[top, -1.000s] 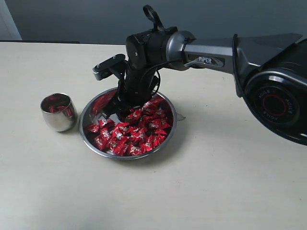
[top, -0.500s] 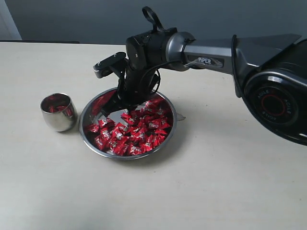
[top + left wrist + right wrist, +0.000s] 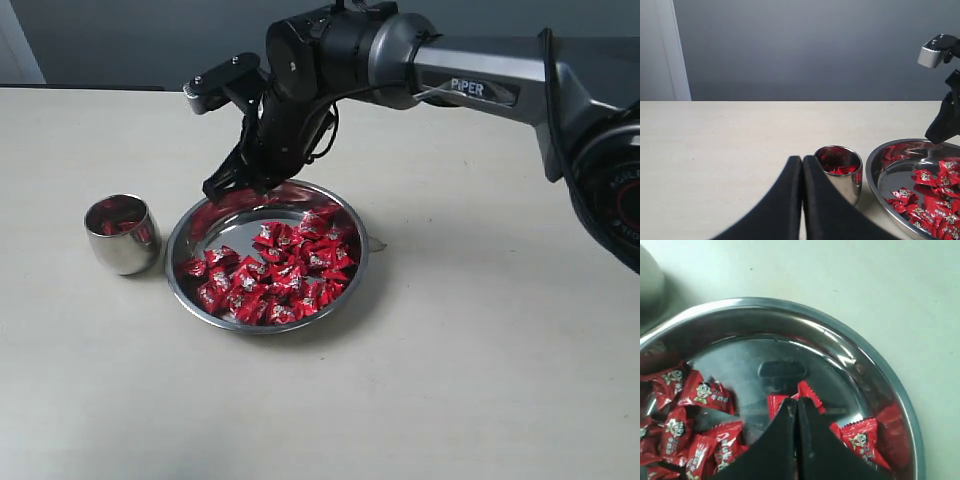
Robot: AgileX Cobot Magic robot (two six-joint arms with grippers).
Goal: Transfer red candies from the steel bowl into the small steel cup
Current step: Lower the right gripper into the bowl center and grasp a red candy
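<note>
The steel bowl (image 3: 172, 262) holds a heap of red candies (image 3: 275, 278) on its near and right side; its far left bottom is bare. My right gripper (image 3: 222, 187) hangs above the bowl's far left rim, shut, and a red candy (image 3: 808, 392) pokes out at its fingertips (image 3: 795, 403) in the right wrist view. Left of the bowl stands the small steel cup (image 3: 122, 240) with a few red candies inside (image 3: 841, 170). My left gripper (image 3: 802, 159) is shut and empty, well above the table with the cup some way ahead.
The bowl and cup stand close together on a pale tabletop (image 3: 450, 380). A grey wall runs behind the table's far edge. The right arm's grey forearm (image 3: 470, 85) spans the upper right of the exterior view.
The right gripper was open down among the candies in the bowl; it has shut and risen almost straight up, clear of the heap.
</note>
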